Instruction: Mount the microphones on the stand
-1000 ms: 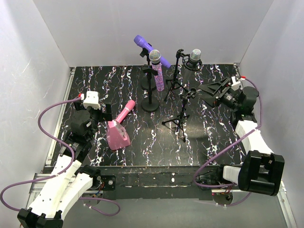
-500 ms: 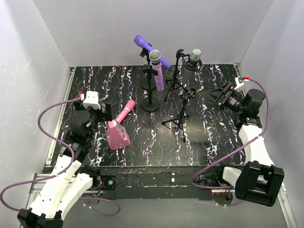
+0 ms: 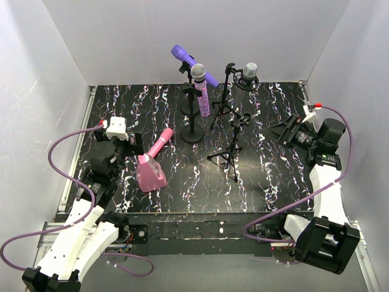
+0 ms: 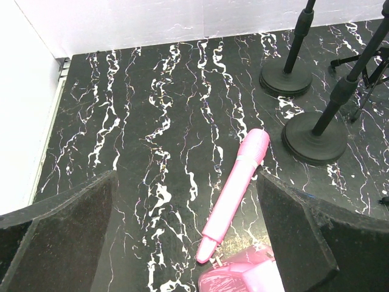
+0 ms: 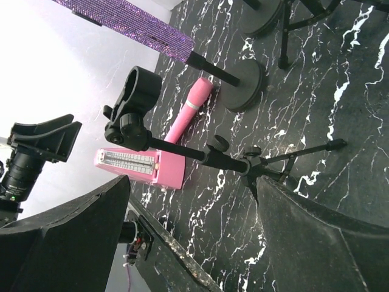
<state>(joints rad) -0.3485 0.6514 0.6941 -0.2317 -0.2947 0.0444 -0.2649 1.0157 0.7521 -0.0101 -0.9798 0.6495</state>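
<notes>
- From above, we count three of four mounted: the plain purple microphone [image 3: 193,64], the glittery purple microphone [image 3: 202,91] and the silver-grey microphone [image 3: 250,72] each sit in a clip at the back of the table [image 3: 273,182].
- The pink microphone [image 3: 160,143] lies flat on the left, its lower end at the pink block [image 3: 150,174]. The empty stand [image 3: 234,143] waits in the middle, so we judge one pick and one clipping are left.
- The left gripper [image 3: 135,143] is just beside the pink microphone. The right gripper [image 3: 283,129] is well off to the right of the stands.
- On the left wrist view, our claw is spread wide and holds nothing. The pink microphone lies between and ahead of its fingers [image 4: 67,237], untouched.
- On the right wrist view, that claw is also wide apart and empty. The empty stand's bare clip [image 5: 137,88] faces it, with the pink microphone on the table beyond.
</notes>
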